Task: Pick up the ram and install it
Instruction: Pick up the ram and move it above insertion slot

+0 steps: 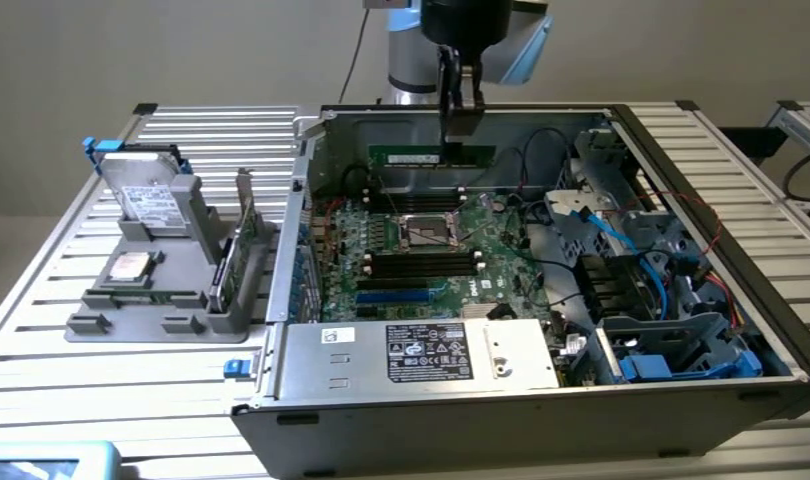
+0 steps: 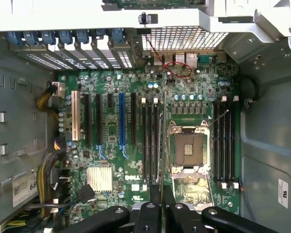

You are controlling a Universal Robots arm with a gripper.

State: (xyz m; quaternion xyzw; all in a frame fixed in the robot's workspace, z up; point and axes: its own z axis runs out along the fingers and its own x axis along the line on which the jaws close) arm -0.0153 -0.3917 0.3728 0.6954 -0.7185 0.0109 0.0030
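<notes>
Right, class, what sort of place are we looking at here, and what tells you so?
Probably a robotics lab bench for PC assembly: an open desktop computer case lies on a slatted aluminium table, the robot's hand holds a RAM stick above its motherboard, and a grey fixture holds a hard drive.

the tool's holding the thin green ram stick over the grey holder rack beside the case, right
No: the black tool holds the long thin green ram stick over the green motherboard inside the open grey case, as the exterior view shows.
</notes>
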